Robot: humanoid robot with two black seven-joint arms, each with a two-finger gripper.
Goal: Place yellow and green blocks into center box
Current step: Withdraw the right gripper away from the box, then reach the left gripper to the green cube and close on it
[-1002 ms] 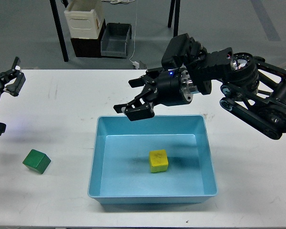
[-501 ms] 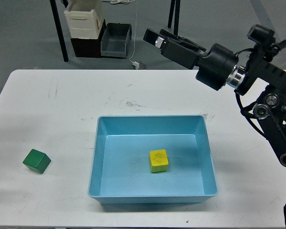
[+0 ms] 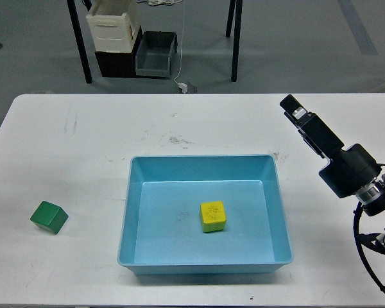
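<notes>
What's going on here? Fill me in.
A robot is sorting blocks into the blue box on a white table. The yellow block already lies inside the box. The green block sits on the table, left of the box, untouched. The right gripper is over the table's right side, holding nothing. Only the fingertips of the left arm are in view, at the upper left edge.

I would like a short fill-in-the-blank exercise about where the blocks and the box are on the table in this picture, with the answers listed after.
1. The yellow block lies inside the ____ box.
2. The green block sits on the white table, to the ____ of the box in the head view.
3. Of the two blocks, only the ____ one is still outside the box.
4. The number of blocks in the box is ____.

Answers: blue; left; green; one
</notes>
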